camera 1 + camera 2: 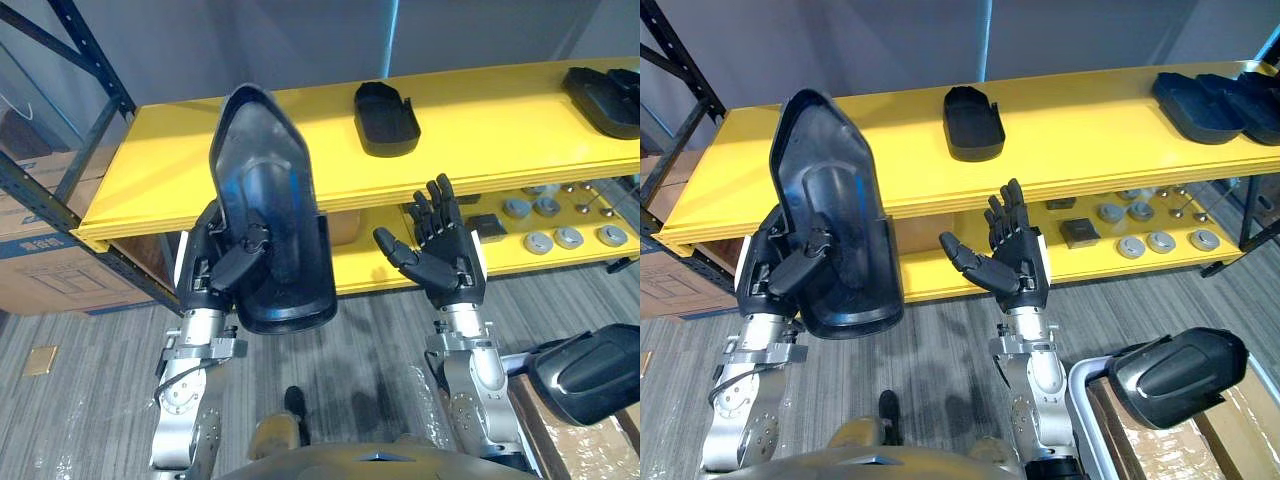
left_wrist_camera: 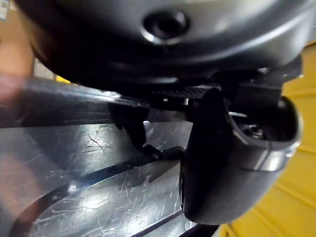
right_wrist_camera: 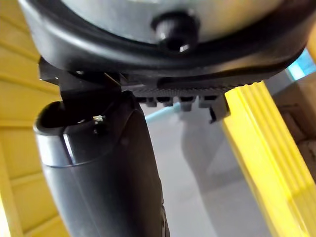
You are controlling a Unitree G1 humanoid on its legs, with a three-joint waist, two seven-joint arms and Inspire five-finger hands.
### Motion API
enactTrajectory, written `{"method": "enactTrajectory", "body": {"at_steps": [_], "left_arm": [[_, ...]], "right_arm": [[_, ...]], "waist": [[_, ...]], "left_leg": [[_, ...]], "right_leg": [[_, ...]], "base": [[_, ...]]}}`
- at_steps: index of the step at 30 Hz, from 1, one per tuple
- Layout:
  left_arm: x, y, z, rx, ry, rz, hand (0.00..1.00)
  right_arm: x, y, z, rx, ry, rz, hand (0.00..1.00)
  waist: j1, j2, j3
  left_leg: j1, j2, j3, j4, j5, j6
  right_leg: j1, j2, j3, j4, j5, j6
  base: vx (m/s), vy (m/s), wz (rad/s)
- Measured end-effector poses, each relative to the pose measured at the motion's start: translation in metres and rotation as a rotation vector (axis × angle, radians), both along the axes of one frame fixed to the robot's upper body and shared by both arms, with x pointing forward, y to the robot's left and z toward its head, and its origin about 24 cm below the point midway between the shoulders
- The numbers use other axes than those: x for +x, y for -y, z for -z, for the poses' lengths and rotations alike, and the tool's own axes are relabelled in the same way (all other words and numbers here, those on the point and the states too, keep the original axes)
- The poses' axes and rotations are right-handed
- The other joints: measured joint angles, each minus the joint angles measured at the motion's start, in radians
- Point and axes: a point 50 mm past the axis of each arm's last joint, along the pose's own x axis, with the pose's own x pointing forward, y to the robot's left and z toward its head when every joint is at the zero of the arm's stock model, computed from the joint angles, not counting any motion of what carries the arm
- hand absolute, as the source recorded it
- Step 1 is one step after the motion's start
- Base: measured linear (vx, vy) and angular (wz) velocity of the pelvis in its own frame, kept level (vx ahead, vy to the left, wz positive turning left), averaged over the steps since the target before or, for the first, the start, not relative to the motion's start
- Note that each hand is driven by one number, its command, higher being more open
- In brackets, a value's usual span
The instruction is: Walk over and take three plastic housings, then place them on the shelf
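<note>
1. Left eye view: the left hand [image 1: 225, 268] holds a large glossy black plastic housing [image 1: 268, 200] upright, with the thumb curled across its hollow face, in front of the yellow shelf board [image 1: 500, 125].
2. The right hand [image 1: 440, 255] is raised just beside it, palm up and fingers spread.
3. A smaller black plastic housing [image 1: 385, 118] lies on that shelf board, and two flatter black housings [image 1: 1210, 103] lie at its right end.

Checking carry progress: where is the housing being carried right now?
The housing stands upright in the left hand, at the eye views' left, in front of the yellow shelf, not yet on it.
</note>
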Motion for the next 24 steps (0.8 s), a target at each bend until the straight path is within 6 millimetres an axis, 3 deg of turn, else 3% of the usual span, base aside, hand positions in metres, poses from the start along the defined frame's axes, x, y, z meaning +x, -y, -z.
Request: {"method": "enactTrajectory", "body": {"at_steps": [1,3,8,11,12,13,15,18,24], "left_arm": [[-0.004,-0.007,0.010,-0.009,-0.047,-0.038,0.00],[-0.011,-0.013,0.018,-0.028,-0.089,-0.072,0.00],[-0.016,-0.014,0.022,-0.072,-0.100,-0.110,0.00],[-0.018,-0.013,0.024,-0.083,-0.104,-0.122,0.00],[-0.018,-0.015,0.024,-0.080,-0.109,-0.129,0.00],[-0.018,-0.015,0.024,-0.080,-0.109,-0.140,0.00],[-0.017,-0.016,0.023,-0.076,-0.105,-0.139,0.00],[-0.016,-0.019,0.017,-0.060,-0.079,-0.137,0.00],[-0.008,-0.019,-0.001,-0.041,0.007,-0.122,0.00]], "right_arm": [[-0.001,0.001,0.001,0.003,0.003,-0.011,1.00],[-0.001,0.001,0.001,0.000,0.008,-0.026,1.00],[-0.004,0.009,0.001,-0.007,0.013,-0.004,1.00],[-0.006,0.006,0.005,-0.016,-0.007,-0.024,1.00],[-0.006,0.003,0.006,-0.012,-0.013,-0.034,1.00],[-0.006,0.000,0.004,-0.022,0.000,-0.036,1.00],[-0.003,-0.005,-0.001,-0.014,0.026,-0.035,1.00],[0.005,-0.008,-0.011,0.006,0.081,-0.012,1.00],[0.006,-0.009,-0.011,0.034,0.066,0.030,1.00]], "waist": [[0.003,0.009,0.017],[0.004,0.020,0.018],[0.002,0.032,0.009],[0.015,0.047,0.000],[0.017,0.029,0.001],[0.016,0.002,0.006],[0.006,-0.015,0.004],[0.005,-0.019,0.004],[0.001,-0.029,0.002]], "left_leg": [[-0.023,0.029,0.000,0.123,-0.009,-0.006],[-0.025,0.051,-0.002,0.160,-0.008,-0.005],[0.076,0.026,-0.038,-0.107,-0.001,-0.008],[0.127,-0.005,-0.093,-0.255,0.020,-0.050],[0.141,-0.023,-0.082,-0.248,0.021,-0.041],[0.136,-0.048,-0.064,-0.210,-0.009,-0.021],[0.124,-0.067,-0.054,-0.189,-0.035,-0.009],[0.149,-0.089,-0.034,-0.231,-0.036,0.004],[0.145,-0.099,-0.036,-0.264,-0.031,0.001]], "right_leg": [[0.025,0.011,0.010,0.010,-0.025,-0.021],[0.034,0.020,0.026,0.015,-0.036,-0.031],[0.015,0.023,0.050,0.019,-0.040,-0.044],[-0.019,-0.003,0.102,0.078,-0.074,-0.005],[-0.020,-0.022,0.117,0.089,-0.079,-0.004],[-0.020,-0.046,0.135,0.080,-0.068,0.025],[-0.014,-0.065,0.141,0.050,-0.050,0.049],[0.006,-0.081,0.138,-0.012,0.003,0.060],[0.018,-0.081,0.109,-0.087,0.021,0.071]], "base": [[-0.10,-0.095,-0.26],[-0.06,-0.050,-0.23],[0.05,-0.002,-0.04],[0.12,0.166,-0.38],[0.20,0.200,-0.47],[0.14,0.116,-0.28],[0.13,0.130,-0.13],[0.09,0.150,-0.14],[0.00,0.011,-0.02]]}}
